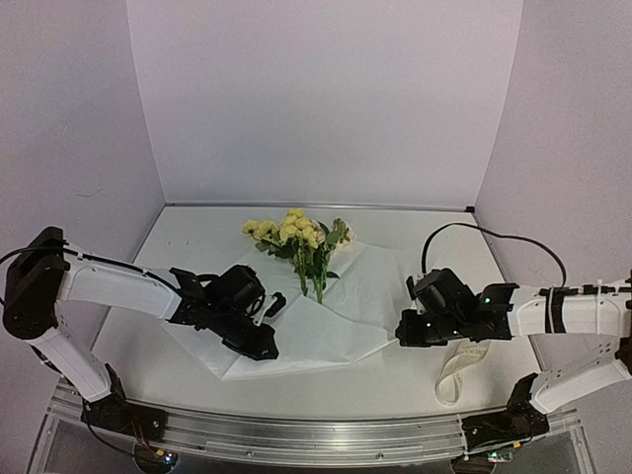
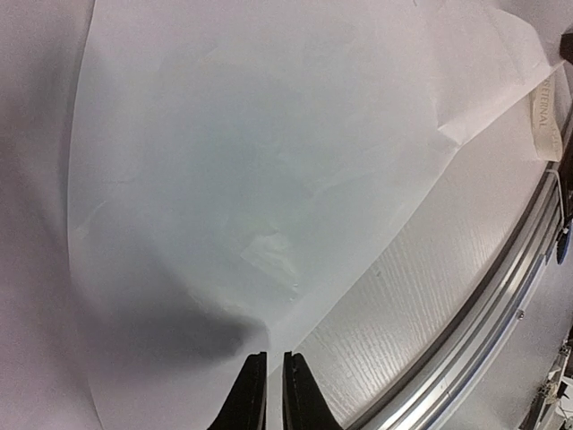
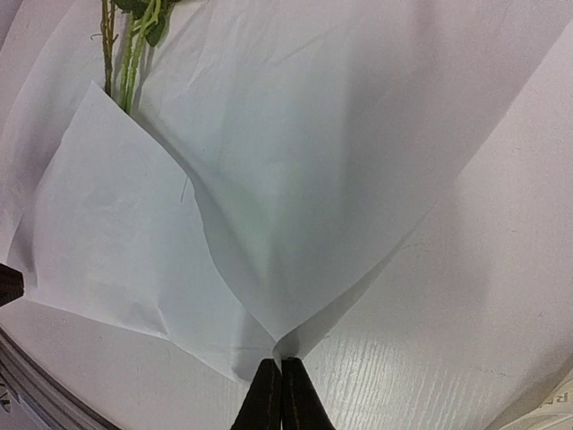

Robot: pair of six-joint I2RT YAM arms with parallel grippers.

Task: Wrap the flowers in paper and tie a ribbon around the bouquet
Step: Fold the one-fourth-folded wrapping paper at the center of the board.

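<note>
From above: white bench (image 1: pixel 178 247) boxed in by pale walls (image 1: pixel 326 99) on three sides, metal rail (image 1: pixel 296 432) along the near edge. Paper (image 1: pixel 336 316) spread mid-bench, creased, far corners short of the back wall. Flowers (image 1: pixel 296 237) lying on its far part, blooms toward the back wall, stems pointing to the near side. Left hand (image 1: pixel 265 348) down at the paper's near left edge, right hand (image 1: pixel 403 331) at its right corner, open sheet between the two. Ribbon (image 1: pixel 446 380) looped on bare bench just beside the paper, under the right arm, near the rail.

Left wrist: fingers (image 2: pixel 246 399) all but pressed together, only a thin slit, and the paper (image 2: pixel 251 179) edge running straight into that slit, not pinched by the look of it. Sheet billowing up ahead, dark shadow low on the left. Bare woodgrain bench (image 2: pixel 394 313) to the right, rail (image 2: pixel 501 269) beyond it, ribbon (image 2: pixel 544 116) lying by the rail.

Right wrist: fingers (image 3: pixel 265 399) pressed tight together, nipping a corner of the paper (image 3: pixel 313 161), tented up to the tips. Folded flap lying to the left. Flowers (image 3: pixel 125 45) well ahead, top left, only stems showing. Bare bench (image 3: pixel 466 296) off to the right, a bit of ribbon (image 3: pixel 546 408) at the lower right corner
</note>
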